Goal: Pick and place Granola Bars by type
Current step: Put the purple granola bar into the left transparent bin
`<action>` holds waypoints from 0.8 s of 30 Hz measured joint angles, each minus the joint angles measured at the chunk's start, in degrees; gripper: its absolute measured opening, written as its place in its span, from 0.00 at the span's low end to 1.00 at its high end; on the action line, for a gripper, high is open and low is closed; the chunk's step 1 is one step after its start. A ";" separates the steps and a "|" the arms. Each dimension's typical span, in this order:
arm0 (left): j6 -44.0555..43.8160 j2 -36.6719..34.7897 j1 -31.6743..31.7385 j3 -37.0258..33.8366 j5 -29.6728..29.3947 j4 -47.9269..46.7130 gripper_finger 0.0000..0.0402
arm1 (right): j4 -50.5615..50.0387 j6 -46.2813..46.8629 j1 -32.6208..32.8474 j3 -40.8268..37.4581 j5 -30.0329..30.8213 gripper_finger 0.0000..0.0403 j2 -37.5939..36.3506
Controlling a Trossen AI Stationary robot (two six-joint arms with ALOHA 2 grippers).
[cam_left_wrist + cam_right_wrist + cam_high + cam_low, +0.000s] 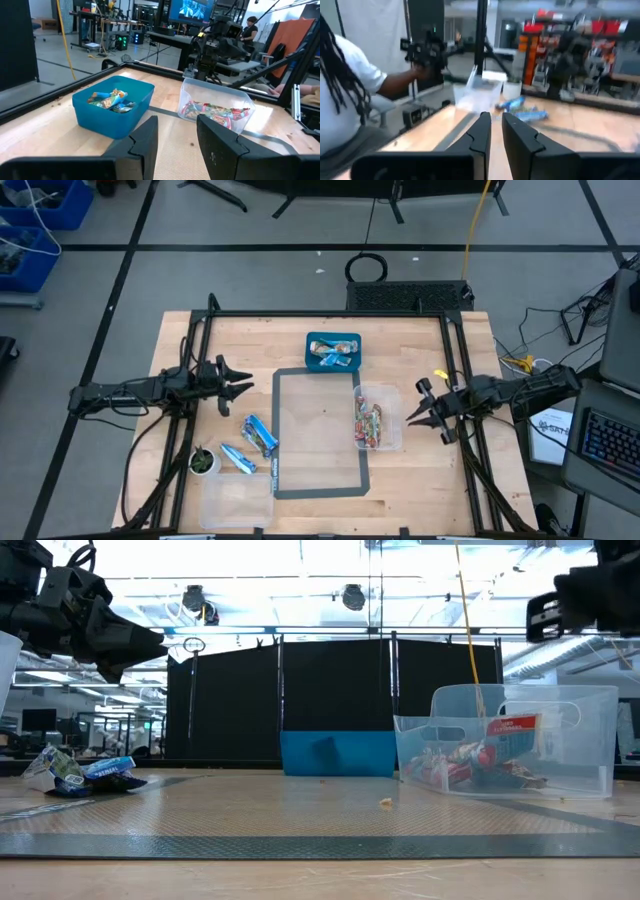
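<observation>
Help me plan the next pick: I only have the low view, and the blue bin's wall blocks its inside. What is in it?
Observer: The left wrist view looks into the blue bin: it holds blue-and-silver bars, no red ones that I can see.
Operator: Are blue ones left outside it?
Observer: Yes. From above, at least two loose blue bars lie between the pot and the grey mat's left edge.
Operator: Which arm is nearer?
Observer: The left end effector; it hangs open and empty on that half of the table, apart from them.
</observation>
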 joint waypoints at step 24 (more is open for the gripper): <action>0.46 0.01 0.01 0.00 0.07 -0.04 0.34 | -6.18 2.18 -1.98 -0.13 12.26 0.04 0.04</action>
